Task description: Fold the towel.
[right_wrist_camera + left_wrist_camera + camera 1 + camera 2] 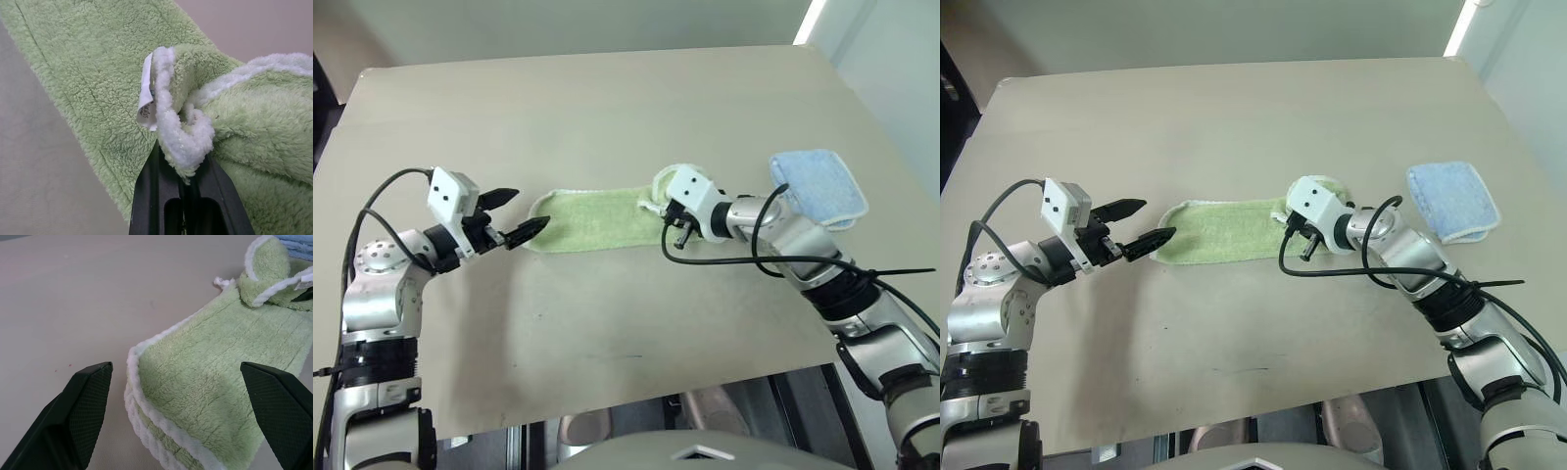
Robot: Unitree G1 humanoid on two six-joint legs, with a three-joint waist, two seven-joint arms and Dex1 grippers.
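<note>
Lengthwise, the light green terry cloth towel with a white stitched edge lies as a narrow folded strip on the beige desk, its long axis running from the robot's left to its right across the middle of the desktop. Its left end lies flat, doubled in layers, directly in front of the left hand, whose two black fingers stand wide apart on either side of that end without touching it. Its right end is lifted and curled back over the strip, pinched at the white border beside a small white tag by the right hand, whose fingers are closed tight on the towel. A smaller pale blue cloth rests well apart, farther to the right.
</note>
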